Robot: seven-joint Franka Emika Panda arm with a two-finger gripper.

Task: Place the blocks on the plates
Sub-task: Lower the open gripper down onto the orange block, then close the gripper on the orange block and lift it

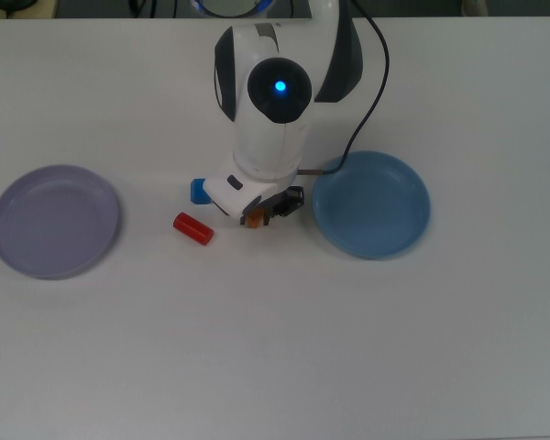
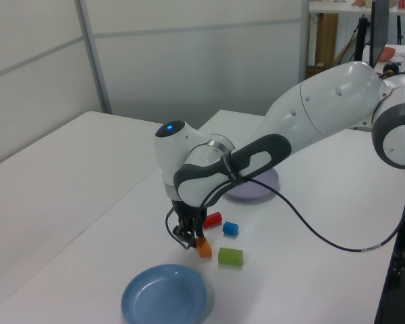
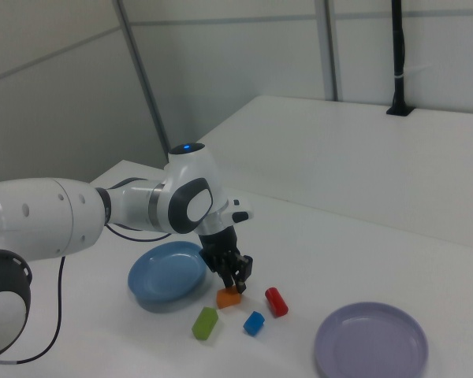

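Note:
My gripper is down at the table, right on the orange block, which shows only as a sliver in the top view. The blue block and the red block lie close by. The green block is hidden under the arm in the top view. Both plates hold nothing: the blue plate and the lavender plate.
A black cable runs from the arm across the white table toward the blue plate. In the left view the arm covers part of the lavender plate.

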